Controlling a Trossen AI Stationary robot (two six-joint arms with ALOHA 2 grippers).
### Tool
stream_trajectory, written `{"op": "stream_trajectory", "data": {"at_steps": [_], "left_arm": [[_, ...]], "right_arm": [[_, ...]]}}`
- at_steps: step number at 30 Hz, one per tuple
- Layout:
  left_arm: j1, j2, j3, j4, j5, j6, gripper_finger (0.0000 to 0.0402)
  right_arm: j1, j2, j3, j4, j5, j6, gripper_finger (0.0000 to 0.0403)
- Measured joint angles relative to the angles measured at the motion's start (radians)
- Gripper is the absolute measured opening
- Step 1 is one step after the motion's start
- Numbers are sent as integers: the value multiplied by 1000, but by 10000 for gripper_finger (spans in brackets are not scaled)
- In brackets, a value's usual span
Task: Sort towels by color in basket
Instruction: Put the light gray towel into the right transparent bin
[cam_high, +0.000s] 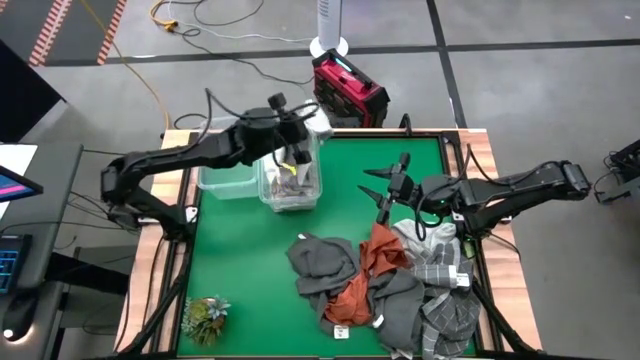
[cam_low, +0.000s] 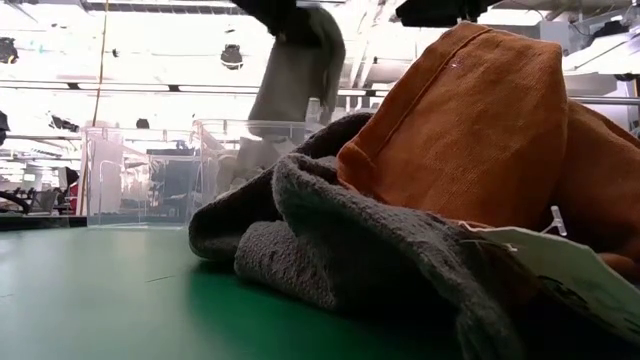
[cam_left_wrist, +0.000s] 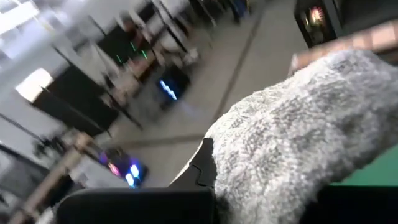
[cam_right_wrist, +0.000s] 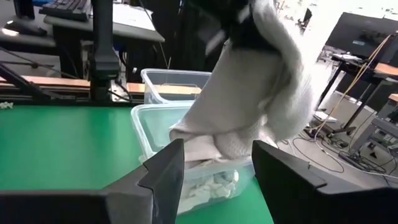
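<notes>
- A small green plant (cam_high: 205, 316) sits near the table's (cam_high: 250, 260) front left corner, well apart from the left of the towel pile (cam_high: 385, 285).
- An empty clear bin (cam_high: 225, 178) stands at the table's far edge, to the left of the pile.
- Touching it on the side nearer the pile, a second clear bin (cam_high: 292, 190) already holds pale cloth.
- The left gripper (cam_high: 290, 130) hangs above that second bin, its jaws clamped on a white towel (cam_right_wrist: 258, 93) whose lower end drapes into the bin.
- The right wrist view shows this towel dangling into the bin (cam_right_wrist: 186, 168); the high view shows little of it.
- Bare green table lies between the bins and the pile.
- The pile holds dark grey, rust-orange, white and plaid towels at the table's front right.
- The low view shows only a grey towel (cam_low: 330, 240) and an orange towel (cam_low: 470, 130) up close.
- The right gripper (cam_high: 385, 190) hovers over the pile's far edge, jaws half open and holding nothing.
</notes>
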Motion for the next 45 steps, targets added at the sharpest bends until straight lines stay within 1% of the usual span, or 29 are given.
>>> {"op": "stream_trajectory", "data": {"at_steps": [3, 6, 10, 15, 19, 23, 24, 26, 30, 32, 34, 37, 42, 45], "left_arm": [[6, 19, 0, -80, -76, -35, 3], [6, 18, 0, -216, -149, -101, 3], [6, 17, 0, -388, -154, -229, 5], [-2, 13, 0, -560, -156, -325, 8], [-22, 4, 0, -696, -157, -342, 9], [-38, 3, 0, -856, -145, -298, 9], [-41, 1, 0, -891, -131, -280, 10], [-42, -2, 0, -924, -61, -243, 10], [-42, 0, 0, -925, 207, -140, 10], [-43, 0, 0, -900, 287, -92, 10], [-42, 0, 0, -849, 308, -87, 10], [-17, 0, 0, -756, 316, -153, 10], [81, 2, 0, -633, 415, -315, 11], [137, 27, 0, -622, 427, -372, 11]], "right_arm": [[0, 0, 0, -18, 0, 0, 222], [0, 0, 0, -25, 0, 3, 222], [0, 0, 0, -32, 0, 13, 222], [0, 0, 0, -35, 0, 39, 222], [0, 4, 0, -35, 0, 45, 222], [-7, 10, 0, -34, 0, 45, 222], [-7, 10, 0, -34, 0, 46, 222], [-14, 10, 0, -33, 0, 46, 222], [-14, 10, 0, -33, 0, 53, 222], [-14, 10, 0, -32, 0, 53, 222], [-14, 10, 0, -33, 0, 53, 222], [-14, 10, 0, -32, 0, 53, 222], [-14, 10, 0, -32, 0, 53, 222], [-14, 10, 0, -33, -1, 53, 222]]}}
